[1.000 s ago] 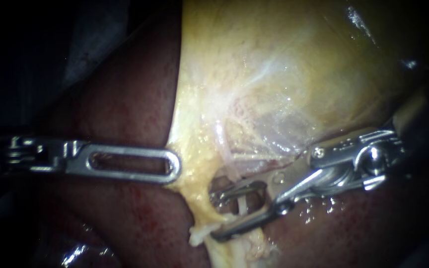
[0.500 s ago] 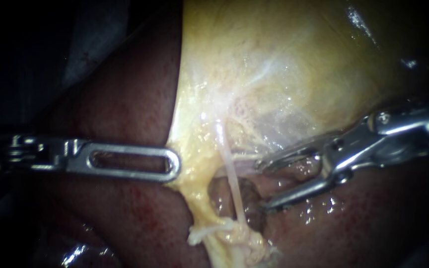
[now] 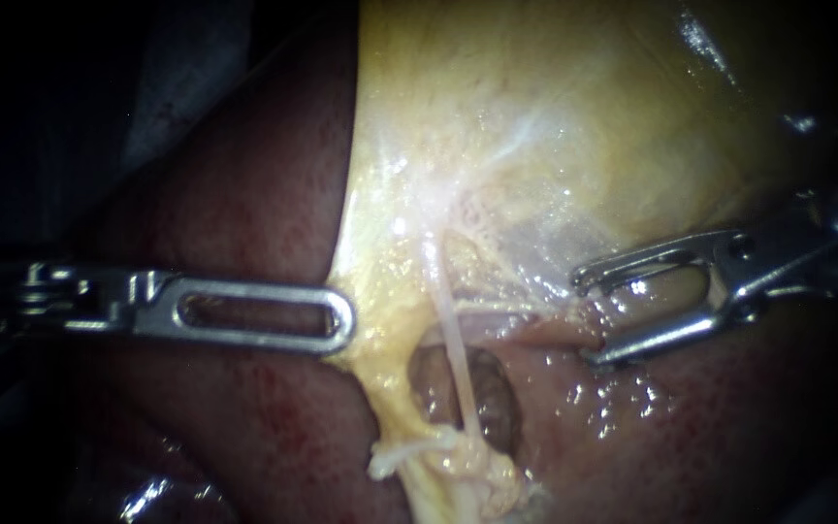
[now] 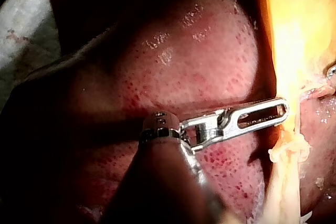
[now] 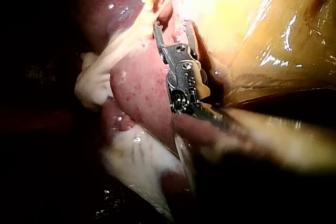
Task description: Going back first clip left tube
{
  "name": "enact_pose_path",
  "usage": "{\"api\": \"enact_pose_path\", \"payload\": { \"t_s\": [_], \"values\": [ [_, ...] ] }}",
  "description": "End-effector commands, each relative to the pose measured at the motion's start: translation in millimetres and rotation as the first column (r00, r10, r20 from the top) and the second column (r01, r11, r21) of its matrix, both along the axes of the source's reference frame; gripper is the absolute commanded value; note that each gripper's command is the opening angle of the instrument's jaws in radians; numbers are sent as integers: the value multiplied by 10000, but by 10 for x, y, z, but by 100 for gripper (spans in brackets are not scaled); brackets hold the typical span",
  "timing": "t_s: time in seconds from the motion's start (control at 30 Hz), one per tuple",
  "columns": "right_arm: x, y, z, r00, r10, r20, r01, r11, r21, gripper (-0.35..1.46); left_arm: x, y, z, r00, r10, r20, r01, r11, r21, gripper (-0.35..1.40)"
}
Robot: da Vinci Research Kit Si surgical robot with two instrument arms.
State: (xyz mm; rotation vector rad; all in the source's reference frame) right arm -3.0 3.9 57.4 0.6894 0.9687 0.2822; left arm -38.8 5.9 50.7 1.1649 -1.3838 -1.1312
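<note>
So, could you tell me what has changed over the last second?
The right instrument, which straddled the thin tube while open, has pulled back toward its own side and now sits clear of it, still open and empty. The left instrument has stayed put. No clip shows on the tube.

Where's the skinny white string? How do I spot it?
Find the big yellow gallbladder at the top of the endoscope view, then follow its lower edge down to a small dark hollow. The thin whitish tube crosses that hollow top to bottom. It is smooth and tight, unlike the lumpy yellow tissue beside it.
</note>
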Motion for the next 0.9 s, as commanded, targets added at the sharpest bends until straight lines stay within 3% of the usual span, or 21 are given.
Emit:
{"api": "enact_pose_path", "payload": {
  "t_s": [0.03, 0.37, 0.57, 0.9],
  "values": [
    [0, 0, 0, 10000, -4, -1, 4, 10000, 8, 39, -2, 0, 2, 10000, -6, -5, 6, 10000, -5, -35],
    [-2, -1, -1, 10000, -14, -7, 14, 10000, 8, 39, -34, -1, 38, 9999, 77, -99, -79, 9998, -176, -35],
    [-4, -1, -1, 10000, -18, -9, 18, 10000, 9, 39, -39, -2, 50, 9998, 96, -183, -100, 9997, -227, -35],
    [-4, -1, -1, 10000, -19, -10, 19, 10000, 8, 39, -40, -2, 50, 9998, 87, -188, -91, 9997, -227, -35]
  ]
}}
